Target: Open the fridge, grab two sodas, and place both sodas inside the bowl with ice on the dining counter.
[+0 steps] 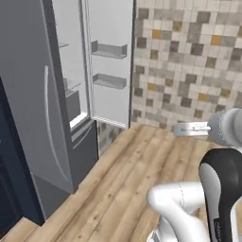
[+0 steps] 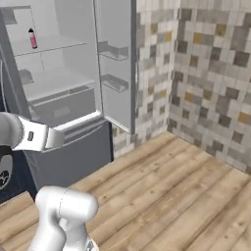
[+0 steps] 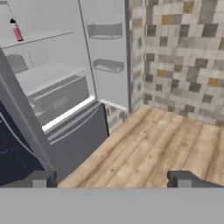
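Observation:
The grey fridge point(image 1: 33, 118) stands to the left with its left door open and its right door point(image 2: 117, 63) swung wide open, showing the white interior and grey shelves. A pink soda point(image 2: 33, 38) with a dark cap stands on an upper shelf, also seen as the pink soda point(image 3: 16, 30) at the hand view's top left. The brown soda is hidden. My gripper point(image 3: 113, 179) is open with nothing between its fingertips point(image 3: 43, 178), well short of the fridge and aimed at the floor in front of it. The bowl with ice and the dining counter are out of view.
A mosaic tiled wall point(image 2: 211, 73) runs behind and to the right of the open right door. Wooden floor point(image 2: 171, 196) spreads in front of the fridge. Two grey bins point(image 1: 109, 49) hang on the open right door. A navy cabinet point(image 1: 9, 189) adjoins the fridge's left side.

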